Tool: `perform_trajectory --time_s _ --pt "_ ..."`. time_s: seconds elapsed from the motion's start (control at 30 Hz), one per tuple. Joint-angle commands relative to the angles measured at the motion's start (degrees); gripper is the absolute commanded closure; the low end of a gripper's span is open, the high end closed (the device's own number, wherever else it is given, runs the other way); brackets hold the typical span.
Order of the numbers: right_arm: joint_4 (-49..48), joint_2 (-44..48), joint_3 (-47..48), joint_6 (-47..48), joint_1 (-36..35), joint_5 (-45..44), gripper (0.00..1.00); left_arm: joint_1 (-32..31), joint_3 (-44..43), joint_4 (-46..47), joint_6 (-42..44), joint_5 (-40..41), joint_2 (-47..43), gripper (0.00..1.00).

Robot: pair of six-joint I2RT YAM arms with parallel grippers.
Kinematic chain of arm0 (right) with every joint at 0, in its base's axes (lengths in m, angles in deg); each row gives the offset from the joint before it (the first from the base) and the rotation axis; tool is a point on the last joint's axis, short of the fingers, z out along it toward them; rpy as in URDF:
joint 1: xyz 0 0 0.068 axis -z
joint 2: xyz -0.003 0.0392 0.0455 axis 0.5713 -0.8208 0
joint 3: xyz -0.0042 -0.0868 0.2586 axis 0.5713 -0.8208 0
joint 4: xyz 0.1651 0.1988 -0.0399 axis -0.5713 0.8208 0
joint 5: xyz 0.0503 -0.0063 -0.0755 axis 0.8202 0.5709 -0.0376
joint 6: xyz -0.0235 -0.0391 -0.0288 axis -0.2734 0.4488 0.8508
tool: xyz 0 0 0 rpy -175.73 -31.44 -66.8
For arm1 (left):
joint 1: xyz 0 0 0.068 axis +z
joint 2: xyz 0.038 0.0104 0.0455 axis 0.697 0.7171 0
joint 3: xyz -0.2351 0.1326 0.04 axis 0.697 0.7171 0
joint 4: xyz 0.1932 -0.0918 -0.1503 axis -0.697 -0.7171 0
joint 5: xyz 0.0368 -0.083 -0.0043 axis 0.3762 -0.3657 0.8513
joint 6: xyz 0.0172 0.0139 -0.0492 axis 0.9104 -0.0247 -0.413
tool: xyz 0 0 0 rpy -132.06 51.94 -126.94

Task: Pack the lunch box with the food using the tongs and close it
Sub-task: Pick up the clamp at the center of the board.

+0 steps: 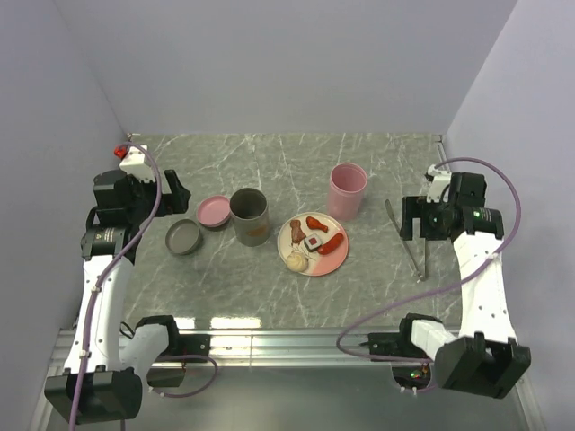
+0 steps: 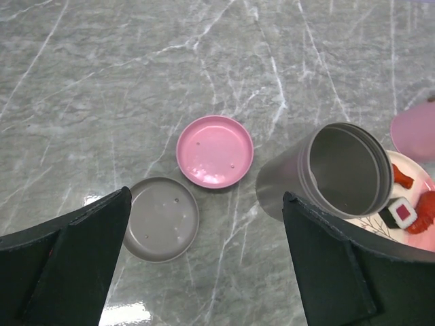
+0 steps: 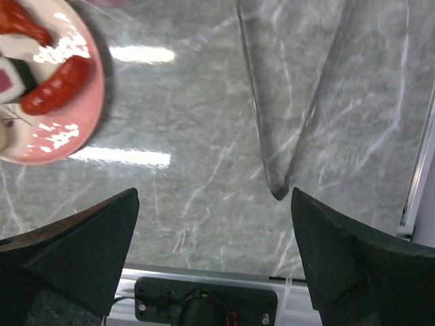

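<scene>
The left fingers and right fingers stand spread, empty. The tongs lie untouched on the surface below the right pair. The food sits on the plate; the lunch box stands open. Packing seems not yet begun.

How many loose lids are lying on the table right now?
2. The pink lid lies just left of the grey container; the grey lid lies beside it, farther left and nearer the arm bases. None looks hidden.
</scene>
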Motion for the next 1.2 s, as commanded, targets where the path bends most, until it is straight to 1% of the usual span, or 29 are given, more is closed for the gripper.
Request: perform_trajectory --time_s 0.0,0.2,0.3,0.37,0.47,0.53,0.7,0.87,1.07,1.17 --pt "3.20 -3.69 2.95 2.40 3.54 0.19 0.00 -0.07 -2.03 2.24 0.73 -4.49 0.83 0.01" --pt "4.18 -10.38 3.66 4.68 5.49 -2.53 0.00 -0.07 -8.19 -0.14 1.44 -8.98 5.05 0.01" --pt "2.77 -13.98 2.52 5.65 6.19 -2.97 0.00 -0.07 -9.43 0.12 1.35 -10.73 5.85 0.01" --pt "-0.03 -16.70 0.68 6.00 6.28 -3.85 0.00 -0.07 -9.87 0.12 1.53 -11.44 6.20 0.01" --pt "-4.51 -19.69 -2.48 7.41 6.37 -6.04 0.00 -0.07 -10.31 -0.05 1.09 -12.06 7.42 0.01" --pt "-6.36 -21.28 -2.67 7.67 6.37 -6.49 0.00 -0.07 -10.57 -0.40 1.09 -12.41 7.95 0.01" --pt "-8.13 -26.47 -3.10 8.11 6.64 -7.28 0.00 -0.07 -10.31 0.30 0.65 -13.02 8.57 0.01" --pt "-10.85 -31.38 -4.07 11.10 6.81 -8.16 0.00 -0.07 -9.78 0.91 0.82 -13.55 9.10 0.01" --pt "-14.45 -34.47 -4.16 11.11 6.81 -7.90 0.00 0.02 -9.08 1.35 0.91 -12.94 10.76 0.01" --pt "-16.12 -35.61 -4.16 9.97 6.72 -6.94 0.04 0.02 -8.90 1.88 0.56 -13.37 11.47 0.00"
